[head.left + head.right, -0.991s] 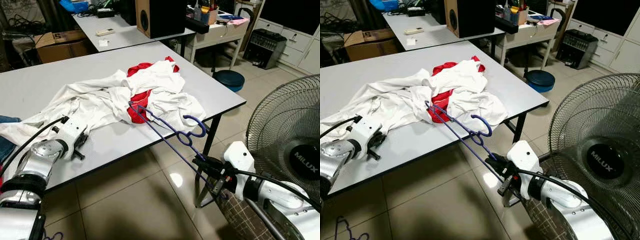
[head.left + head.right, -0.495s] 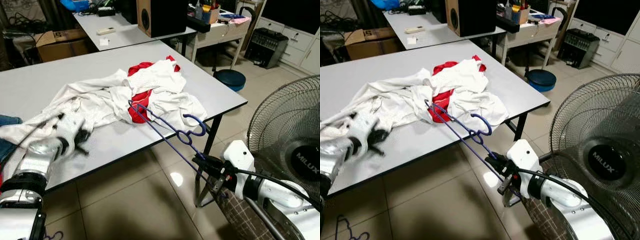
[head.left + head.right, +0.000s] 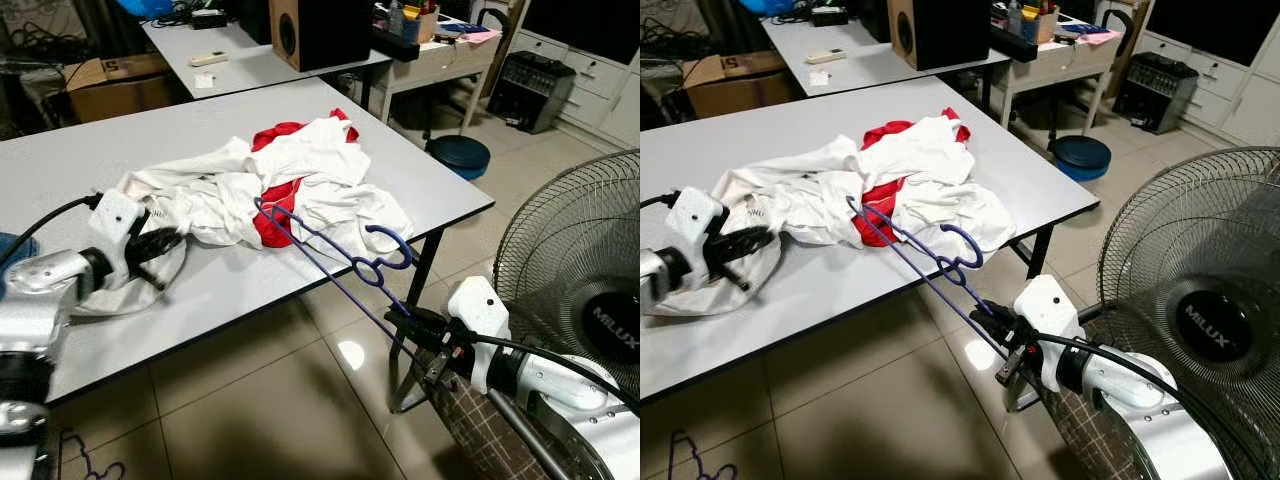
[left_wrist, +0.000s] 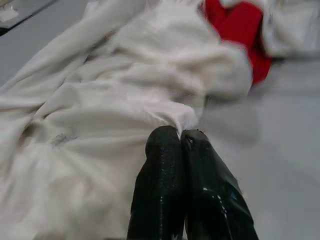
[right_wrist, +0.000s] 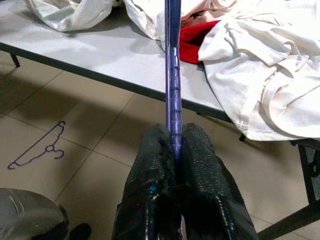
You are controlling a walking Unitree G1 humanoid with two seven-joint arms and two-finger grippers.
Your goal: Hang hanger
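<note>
At nine o'clock, left end effector, now pinching white garment, has lifted its sleeve; right end effector clamps hanger.

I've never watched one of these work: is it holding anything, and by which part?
The right gripper clamps one arm of the blue hanger; the left gripper pinches a fold of the white garment.

Soft white cloth lies crumpled on the smooth grey worktop; the floor tiles shine.
</note>
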